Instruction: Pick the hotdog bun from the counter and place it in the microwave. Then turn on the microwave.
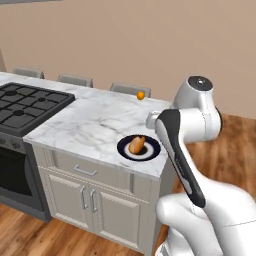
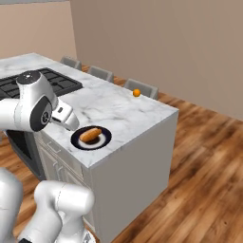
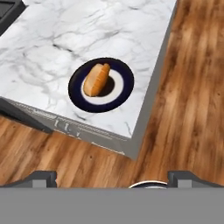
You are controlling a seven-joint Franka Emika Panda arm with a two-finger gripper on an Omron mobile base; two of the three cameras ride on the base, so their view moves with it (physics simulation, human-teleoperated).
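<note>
The gripper (image 3: pixel 112 177) sits nearest the hand camera, its two dark fingertips spread wide with nothing between them, high above the counter's corner. The counter (image 1: pixel 95 120), white marble over pale cabinet fronts, carries a black stovetop (image 1: pixel 25 105) at its left. Near the front right corner lies a dark plate (image 3: pixel 78 94) holding the hotdog bun (image 3: pixel 97 79). A small orange fruit (image 1: pixel 141 95) rests at the far edge.

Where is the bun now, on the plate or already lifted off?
On the plate: the bun lies across the dark plate near the counter corner.
</note>
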